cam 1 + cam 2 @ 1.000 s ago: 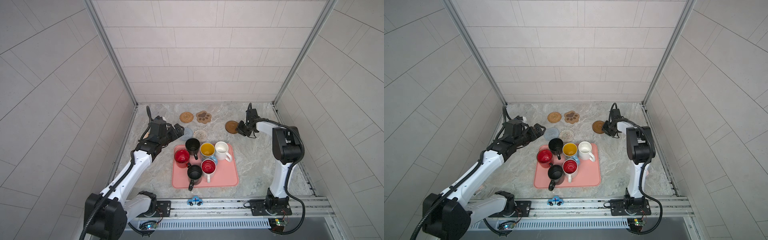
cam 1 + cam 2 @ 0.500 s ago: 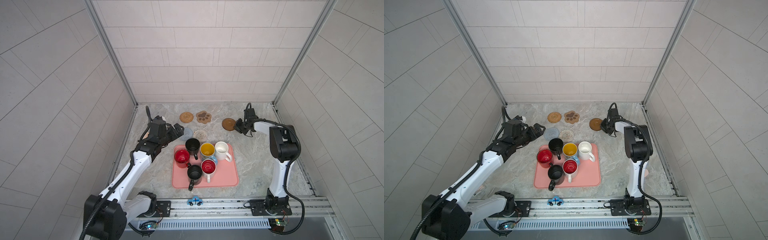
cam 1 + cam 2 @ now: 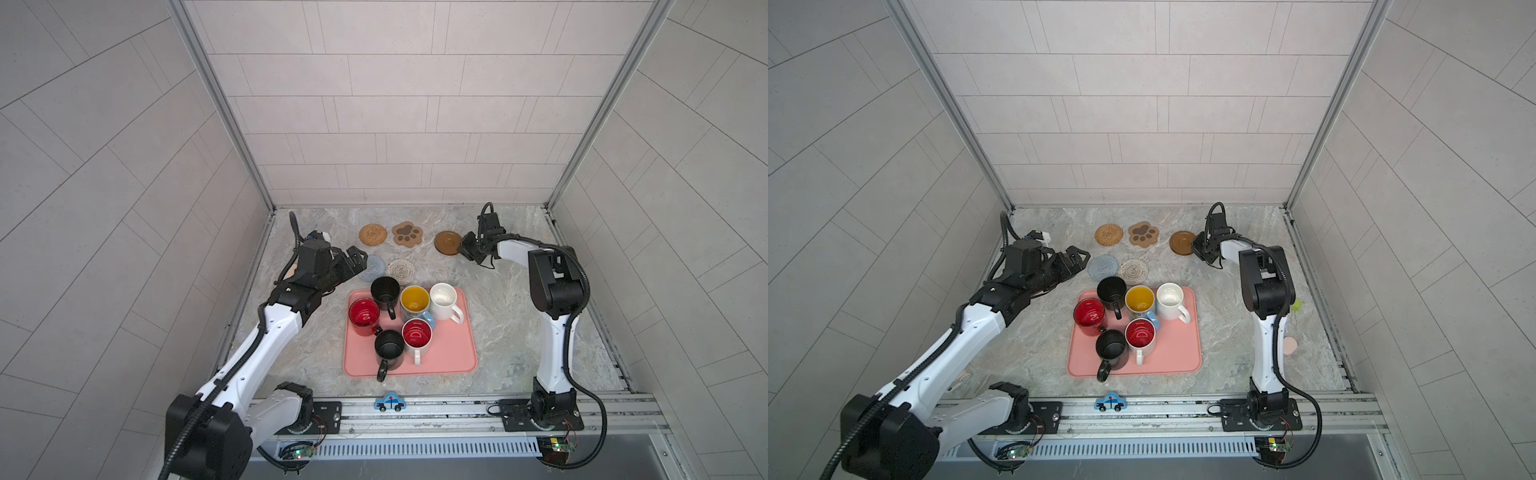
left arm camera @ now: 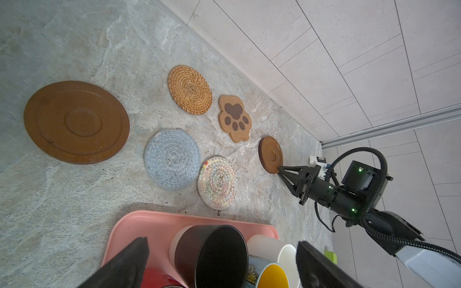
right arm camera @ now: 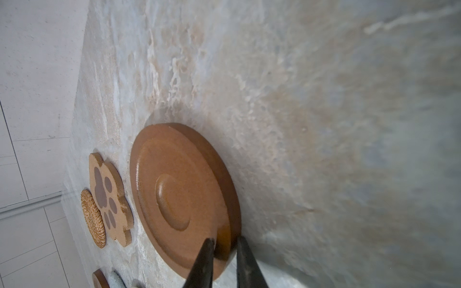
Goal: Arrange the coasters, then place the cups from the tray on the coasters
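My right gripper (image 3: 465,248) (image 5: 224,240) is shut on the rim of a brown wooden coaster (image 3: 448,242) (image 5: 179,199), which tilts just off the table beside the paw coaster (image 3: 407,234) and rattan coaster (image 3: 372,234). The grey-blue coaster (image 3: 374,267) and cream crochet coaster (image 3: 401,270) lie behind the pink tray (image 3: 449,353). On the tray stand several cups, among them a black cup (image 3: 385,289), a red cup (image 3: 364,316) and a cream-white cup (image 3: 444,300). My left gripper (image 3: 357,259) (image 4: 222,261) hangs open and empty left of the grey-blue coaster. Another brown wooden coaster (image 4: 76,122) shows in the left wrist view.
A blue toy car (image 3: 390,402) sits on the front rail. A small pink puck (image 3: 1289,345) and a green piece (image 3: 1295,305) lie near the right arm's base. Tiled walls close in the back and both sides.
My right gripper has moved left and toward the back wall with the brown wooden coaster, its jaws tightening on the rim. The left arm has not moved.
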